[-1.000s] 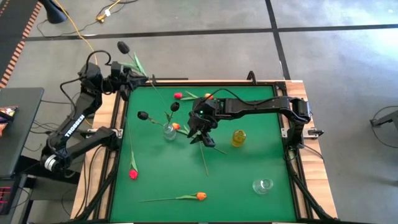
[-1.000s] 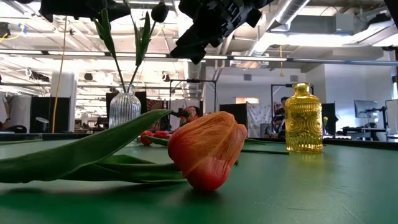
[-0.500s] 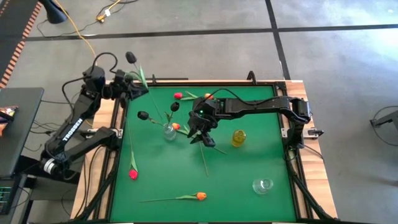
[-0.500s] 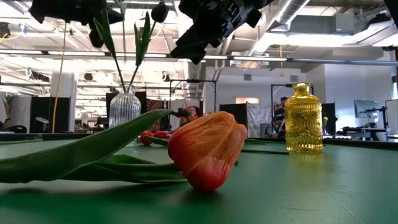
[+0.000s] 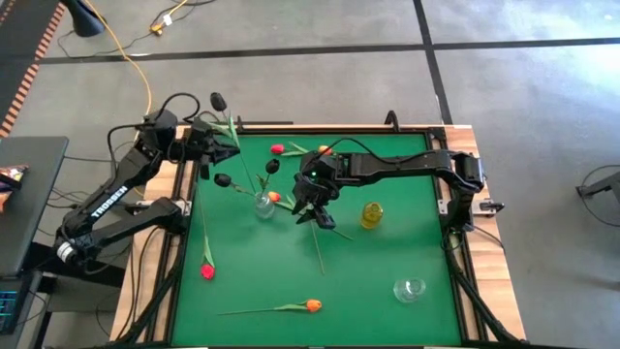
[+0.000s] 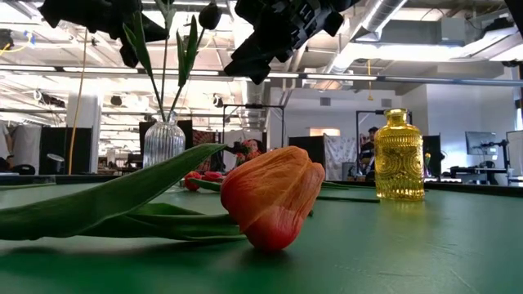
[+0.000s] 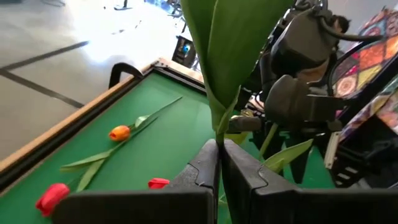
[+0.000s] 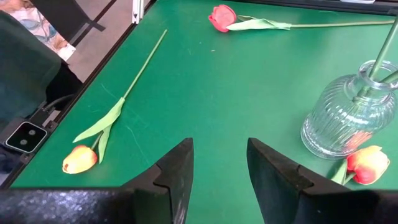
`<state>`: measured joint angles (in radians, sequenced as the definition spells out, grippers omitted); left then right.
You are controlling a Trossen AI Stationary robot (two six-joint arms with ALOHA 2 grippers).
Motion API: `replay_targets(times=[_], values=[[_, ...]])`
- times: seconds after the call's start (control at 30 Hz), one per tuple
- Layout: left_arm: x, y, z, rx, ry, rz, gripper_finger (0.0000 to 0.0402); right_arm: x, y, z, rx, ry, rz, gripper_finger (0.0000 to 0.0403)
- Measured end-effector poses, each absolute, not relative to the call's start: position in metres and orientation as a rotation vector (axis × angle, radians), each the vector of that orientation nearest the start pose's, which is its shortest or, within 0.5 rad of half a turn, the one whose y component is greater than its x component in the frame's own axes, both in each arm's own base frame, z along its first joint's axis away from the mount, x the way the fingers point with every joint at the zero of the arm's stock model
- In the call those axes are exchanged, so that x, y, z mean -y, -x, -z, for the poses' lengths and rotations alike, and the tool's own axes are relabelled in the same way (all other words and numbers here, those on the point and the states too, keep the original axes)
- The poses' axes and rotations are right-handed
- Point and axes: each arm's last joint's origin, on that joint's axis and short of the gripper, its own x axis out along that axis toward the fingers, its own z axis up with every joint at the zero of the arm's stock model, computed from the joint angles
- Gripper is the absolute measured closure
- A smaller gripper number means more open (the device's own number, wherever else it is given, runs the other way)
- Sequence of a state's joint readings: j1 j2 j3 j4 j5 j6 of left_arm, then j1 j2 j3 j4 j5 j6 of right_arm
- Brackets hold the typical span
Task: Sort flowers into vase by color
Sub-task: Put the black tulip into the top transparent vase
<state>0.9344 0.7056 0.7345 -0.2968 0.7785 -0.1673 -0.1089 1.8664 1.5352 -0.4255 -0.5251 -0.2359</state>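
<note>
Sorting is under way but far from finished: two black tulips (image 5: 272, 166) already stand in the ribbed clear vase (image 5: 263, 205) near the middle of the green table (image 5: 387, 252); a third black tulip (image 5: 219, 101) rides in the left gripper (image 5: 231, 142), whose fingers (image 7: 205, 167) are pressed together on its stem at the table's far-left corner — apparently bound for the same vase; that would finish the black group.

The yellow vase (image 5: 371, 215) looks empty; the small clear vase (image 5: 410, 289) near the front right looks empty too, so the red and orange groups seem untouched; loose on the cloth lie a red tulip (image 5: 207, 270) at the left, an orange tulip (image 5: 312, 305) near the front edge, another red one (image 5: 278, 149) and an orange one (image 5: 325, 149) near the far edge, and a further orange head (image 5: 274, 197) just beside the ribbed vase — other flowers may be hidden under the arm.

The right gripper (image 5: 312, 211) hovers between the ribbed vase and the yellow one, its fingers (image 8: 177, 168) spread apart and holding nothing.
</note>
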Motion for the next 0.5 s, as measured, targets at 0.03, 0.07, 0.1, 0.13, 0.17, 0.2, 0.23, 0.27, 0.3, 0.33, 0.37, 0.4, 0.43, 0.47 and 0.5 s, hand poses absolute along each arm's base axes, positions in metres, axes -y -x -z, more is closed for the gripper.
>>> replay_targets(times=[0.03, 0.07, 0.1, 0.13, 0.17, 0.2, 0.23, 0.27, 0.3, 0.33, 0.37, 0.4, 0.43, 0.47, 0.5], values=[[-0.1058, -0.1053, -0.3182, -0.166, 0.365, -0.175, 0.0401, 0.0307, -0.4147, -0.2694, -0.671, -0.015, -0.477, 0.0227], [-0.1051, -0.1064, -0.318, -0.169, 0.363, -0.182, 0.0401, 0.0307, -0.4147, -0.2694, -0.671, -0.015, -0.477, 0.0227], [-0.1045, -0.1075, -0.3179, -0.172, 0.36, -0.187, 0.0401, 0.0308, -0.4147, -0.2694, -0.671, -0.015, -0.477, 0.0227], [-0.1038, -0.1083, -0.3179, -0.173, 0.354, -0.189, 0.0401, 0.0308, -0.4147, -0.2694, -0.67, -0.014, -0.477, 0.0227], [-0.1032, -0.1091, -0.3179, -0.175, 0.349, -0.19, 0.0401, 0.0308, -0.4147, -0.2694, -0.67, -0.011, -0.478, 0.0227], [-0.1027, -0.1098, -0.3178, -0.176, 0.347, -0.193, 0.0401, 0.0308, -0.4147, -0.2694, -0.67, -0.01, -0.479, 0.0227], [-0.1024, -0.1102, -0.3178, -0.177, 0.346, -0.197, 0.0401, 0.0308, -0.4147, -0.2694, -0.67, -0.01, -0.479, 0.0227], [-0.1022, -0.1106, -0.3178, -0.178, 0.345, -0.2, 0.0401, 0.0308, -0.4147, -0.2694, -0.669, -0.01, -0.479, 0.0227], [-0.1018, -0.1111, -0.3178, -0.178, 0.348, -0.2, 0.0401, 0.0308, -0.4147, -0.2694, -0.669, -0.01, -0.479, 0.0227], [-0.1012, -0.1116, -0.3179, -0.178, 0.349, -0.197, 0.0401, 0.0308, -0.4147, -0.2694, -0.669, -0.009, -0.479, 0.0227], [-0.1008, -0.1121, -0.318, -0.178, 0.35, -0.194, 0.0401, 0.0308, -0.4147, -0.2694, -0.669, -0.007, -0.48, 0.0227], [-0.1003, -0.1126, -0.318, -0.179, 0.349, -0.19, 0.0401, 0.0308, -0.4147, -0.2694, -0.669, -0.007, -0.48, 0.0227], [-0.0997, -0.1131, -0.3179, -0.179, 0.349, -0.186, 0.0401, 0.0308, -0.4147, -0.2694, -0.668, -0.006, -0.48, 0.0227], [-0.0992, -0.1136, -0.318, -0.18, 0.351, -0.184, 0.0401, 0.0308, -0.4147, -0.2695, -0.668, -0.005, -0.48, 0.0227], [-0.0989, -0.114, -0.3179, -0.18, 0.355, -0.186, 0.0401, 0.0308, -0.4147, -0.2694, -0.668, -0.004, -0.481, 0.0227]])
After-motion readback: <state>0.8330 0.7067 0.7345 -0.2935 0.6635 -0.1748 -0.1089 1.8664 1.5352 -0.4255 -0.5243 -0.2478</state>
